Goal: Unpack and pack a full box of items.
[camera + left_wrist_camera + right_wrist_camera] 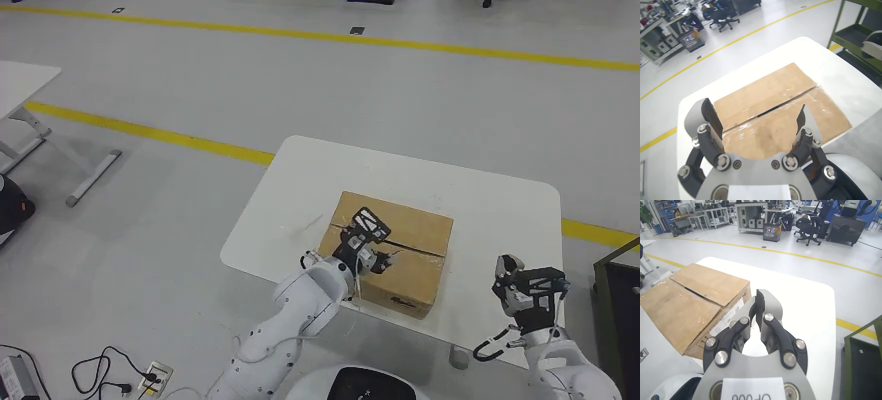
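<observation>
The box [400, 225] sits closed mid-frame on the bench [490, 205], its taped seam [772, 109] gaping slightly. My left hand [755, 113] hangs spread over it. My right hand [757, 303], lower right in the top view, is pinched together, empty. I'd slip one fingertip [800, 121] into that gap and lift slowly.

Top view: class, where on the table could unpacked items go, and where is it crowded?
Widest bare patch of table: between the box and the right edge, running to the far corner. A narrower strip borders the far edge. Crowded: the right gripper over the near right corner; the left gripper above the box.
</observation>
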